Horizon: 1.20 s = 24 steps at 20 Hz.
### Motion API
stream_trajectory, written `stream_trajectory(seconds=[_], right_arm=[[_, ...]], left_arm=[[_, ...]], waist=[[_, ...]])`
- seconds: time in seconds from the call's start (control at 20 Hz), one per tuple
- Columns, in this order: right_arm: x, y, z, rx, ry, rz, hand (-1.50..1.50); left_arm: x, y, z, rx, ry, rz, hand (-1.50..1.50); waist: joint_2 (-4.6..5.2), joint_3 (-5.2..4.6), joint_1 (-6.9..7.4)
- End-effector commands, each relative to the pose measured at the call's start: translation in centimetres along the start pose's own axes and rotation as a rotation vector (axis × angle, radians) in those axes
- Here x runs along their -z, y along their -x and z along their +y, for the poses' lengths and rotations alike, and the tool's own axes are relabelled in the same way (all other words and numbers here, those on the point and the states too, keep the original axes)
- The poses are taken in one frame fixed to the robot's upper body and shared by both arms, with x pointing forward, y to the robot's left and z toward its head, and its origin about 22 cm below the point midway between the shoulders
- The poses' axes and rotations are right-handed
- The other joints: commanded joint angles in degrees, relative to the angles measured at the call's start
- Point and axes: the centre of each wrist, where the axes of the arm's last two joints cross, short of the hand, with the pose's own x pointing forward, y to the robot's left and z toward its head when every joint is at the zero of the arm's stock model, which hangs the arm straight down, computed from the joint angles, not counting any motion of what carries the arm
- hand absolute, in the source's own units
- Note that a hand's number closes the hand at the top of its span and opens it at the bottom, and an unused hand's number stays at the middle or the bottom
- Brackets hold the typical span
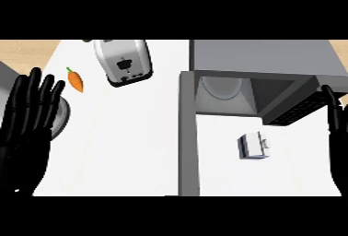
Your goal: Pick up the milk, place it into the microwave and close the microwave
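Observation:
A small white milk carton (253,145) lies on the white counter in front of the microwave (262,57). The microwave stands at the back right with its cavity open, and a round white plate (222,87) shows inside. Its grey door (189,133) swings out toward me, left of the milk. My left hand (27,124) is open at the left edge, fingers up, far from the milk. At the right edge my right hand (334,115) shows only partly, fingers straight, to the right of the carton and apart from it.
A silver toaster (124,61) stands at the back centre-left, with an orange carrot (75,80) on the counter to its left. A grey round rim (62,115) shows behind my left hand. The microwave's dark control panel (299,110) juts out above the milk.

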Motion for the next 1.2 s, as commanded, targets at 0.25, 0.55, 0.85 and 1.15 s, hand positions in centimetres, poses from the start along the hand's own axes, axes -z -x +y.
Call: stream_trajectory(seconds=[0.25,0.55,0.85,1.15], right_arm=[[-0.4,-0.3,3.4,-0.201,0.146,0.019,-1.50],[-2.3,-2.1,5.8,-0.073,0.094,0.070,-1.50],[-3.4,0.8,6.1,-0.136,0.152,0.124,-1.50],[-5.3,1.7,5.6,-0.190,0.172,0.178,-1.50]], left_arm=[[0.4,-0.4,3.6,0.073,0.013,0.042,-1.50],[-2.2,-2.4,6.4,-0.173,-0.001,0.113,-1.50],[-7.0,-4.4,8.2,-0.171,-0.005,0.102,-1.50],[-8.2,-5.8,8.2,-0.189,-0.016,0.127,-1.50]], waist=[[-0.20,0.74,-2.33],[-0.30,0.76,-2.28],[-0.29,0.76,-1.83],[-0.28,0.79,-2.19]])
